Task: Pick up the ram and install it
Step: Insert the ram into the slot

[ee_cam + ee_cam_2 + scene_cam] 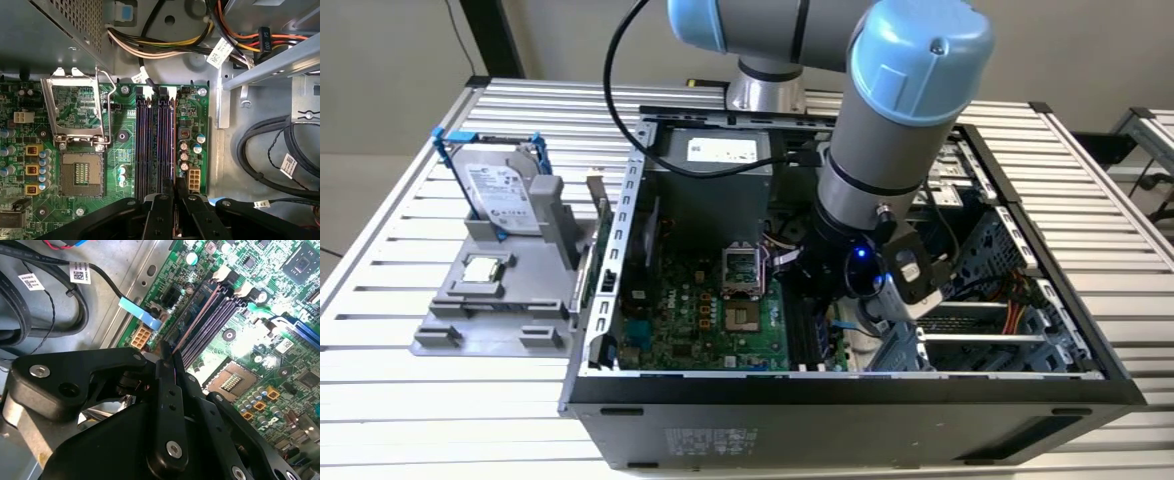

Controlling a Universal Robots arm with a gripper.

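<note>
Cables (165,47) in yellow, orange and black crowd the far end of the open computer case (854,385), and thick black leads (265,150) loop over the bare metal floor beside the motherboard (115,150). On the board, the processor socket (80,172) lies open with its metal retention frame (75,110) flipped up, next to the row of dark memory slots (155,145). The case rests on a slatted metal counter (400,380). On the exterior view's left, well apart from the arm, a grey fixture (494,300) holds a silver hard drive (500,195) in a blue frame and a small square processor chip (482,268).

The arm (894,130) reaches steeply down into the case, its wrist low between the drive bays and the motherboard. In both wrist views the gripper (174,186) sits right over the near end of the memory slots. The jaws are drawn close together, clamped on a thin edge-on strip, the ram (176,356), which points along the outermost slot nearest the small white connector (193,178). Whether the ram has already entered the slot cannot be told.
</note>
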